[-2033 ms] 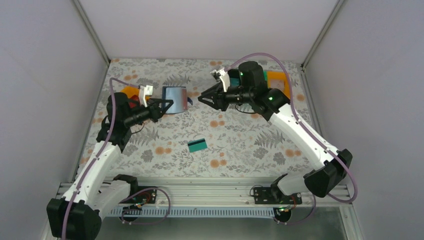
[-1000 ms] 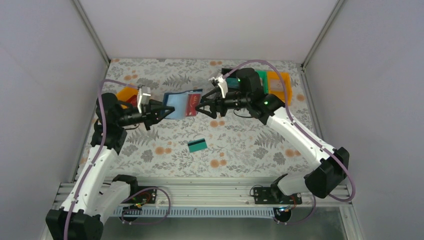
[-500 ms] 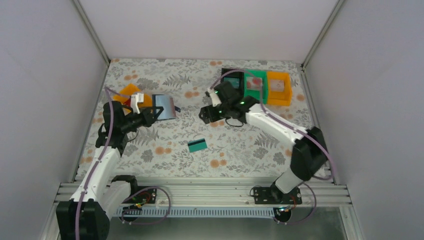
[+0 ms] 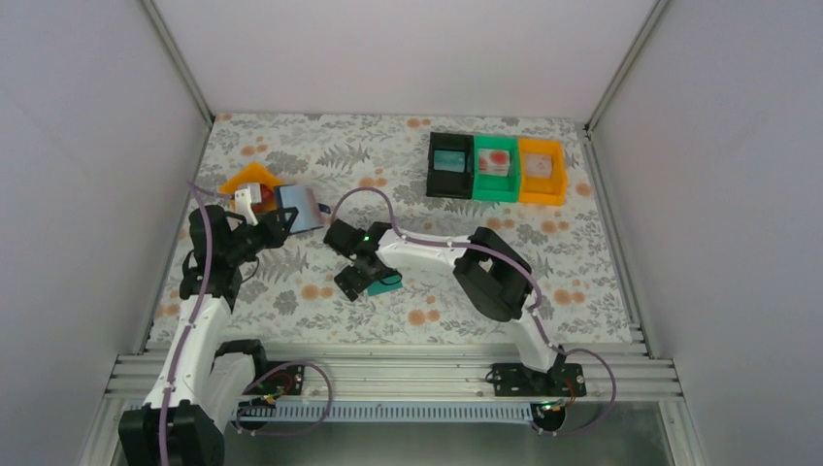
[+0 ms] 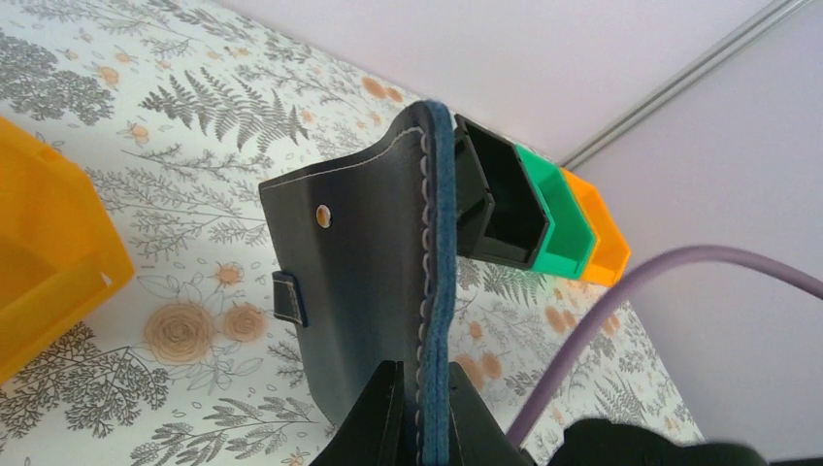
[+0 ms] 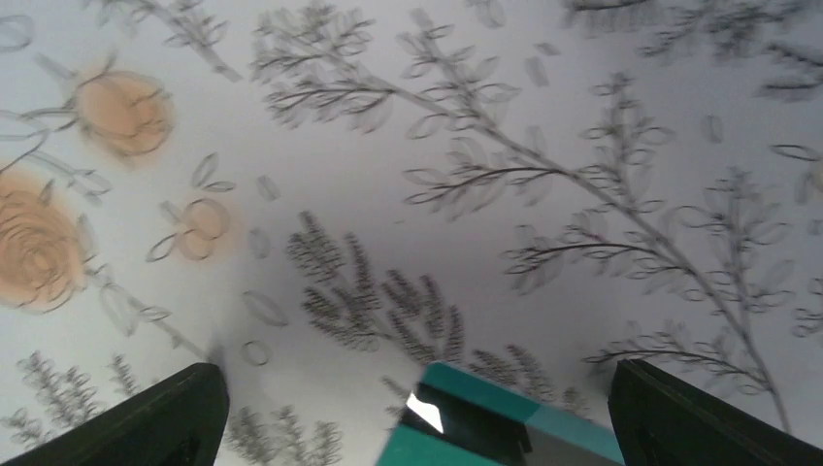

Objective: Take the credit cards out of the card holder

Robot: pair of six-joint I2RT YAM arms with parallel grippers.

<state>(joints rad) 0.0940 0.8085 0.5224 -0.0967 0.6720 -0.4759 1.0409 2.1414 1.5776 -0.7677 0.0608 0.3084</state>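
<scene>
The card holder [image 5: 369,243] is a navy-blue wallet held edge-on above the table, with my left gripper [image 5: 424,388] shut on its lower edge. In the top view the card holder [image 4: 301,207] hangs at the left, just past the left gripper [image 4: 279,221]. One teal credit card [image 4: 388,282] with a dark stripe lies flat on the floral table. My right gripper [image 4: 356,280] hovers low over its left end. In the right wrist view the right gripper [image 6: 417,379] is open wide, and the teal credit card [image 6: 485,432] lies between the fingers, touching neither.
Black [image 4: 432,165], green [image 4: 496,142] and orange [image 4: 541,144] bins stand in a row at the back right. Another orange bin [image 4: 250,179] sits behind the left gripper and shows in the left wrist view as the orange bin [image 5: 49,262]. The right arm's cable loops across the table's middle.
The right arm has swung from the table's middle down and left to the teal card, and its jaws have spread wider. The left gripper has drawn the card holder back to the left.
</scene>
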